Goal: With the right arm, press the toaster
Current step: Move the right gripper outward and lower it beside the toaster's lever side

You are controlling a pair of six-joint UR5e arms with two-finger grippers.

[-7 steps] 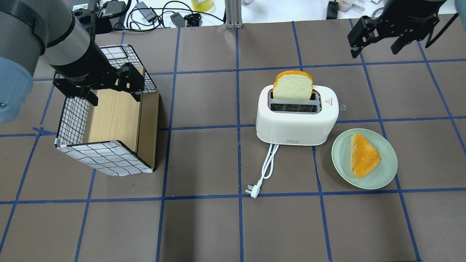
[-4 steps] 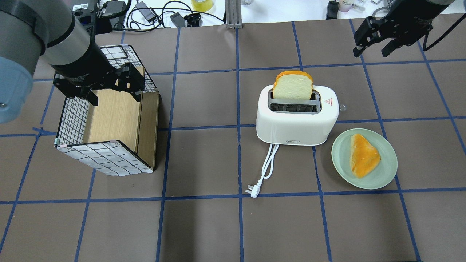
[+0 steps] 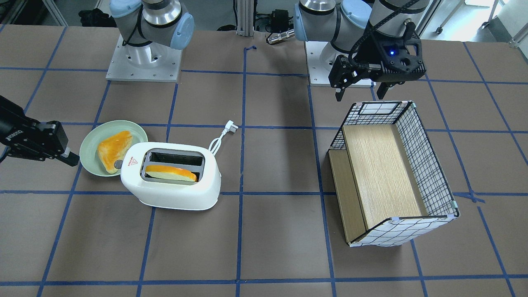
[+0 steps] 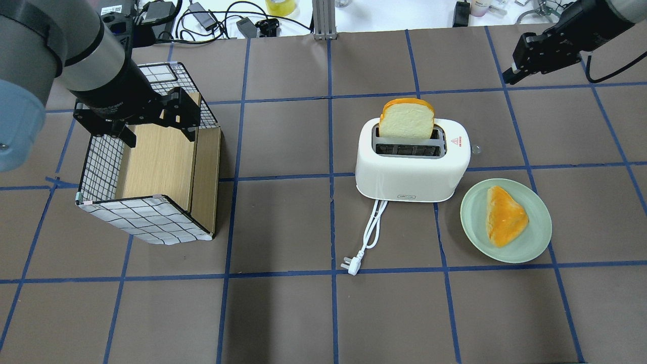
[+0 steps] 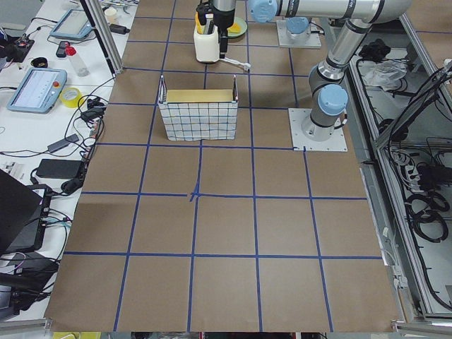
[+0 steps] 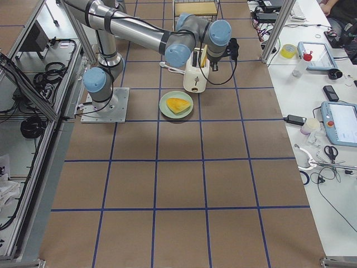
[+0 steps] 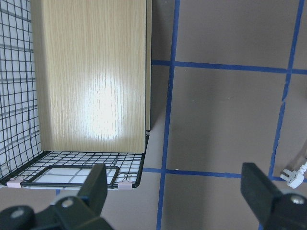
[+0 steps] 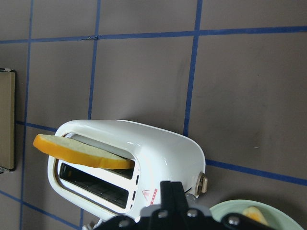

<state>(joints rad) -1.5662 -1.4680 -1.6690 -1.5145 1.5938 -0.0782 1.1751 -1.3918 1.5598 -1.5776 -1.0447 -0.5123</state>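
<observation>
The white rounded two-slot plastic toaster (image 4: 412, 167) stands upright on the brown gridded table, with a tan-crusted slice of bread (image 4: 407, 119) standing tall in the slot farther from the robot. The right arm's black two-finger gripper (image 4: 509, 77) hangs raised and well apart from the toaster, out past its knob end. In the wrist view its fingers are clenched together, holding nothing. The likely press point is the small grey knob (image 8: 203, 184) on that end face. Bring the closed tips directly above it, then drive straight down. A slanted push could skid the light toaster toward the pale green round plate (image 4: 538, 227) just beside that end. The left arm's black gripper (image 3: 359, 94), jaws released, hovers over the wire basket with checked lining (image 3: 429, 165), well off the toaster's opposite end.
</observation>
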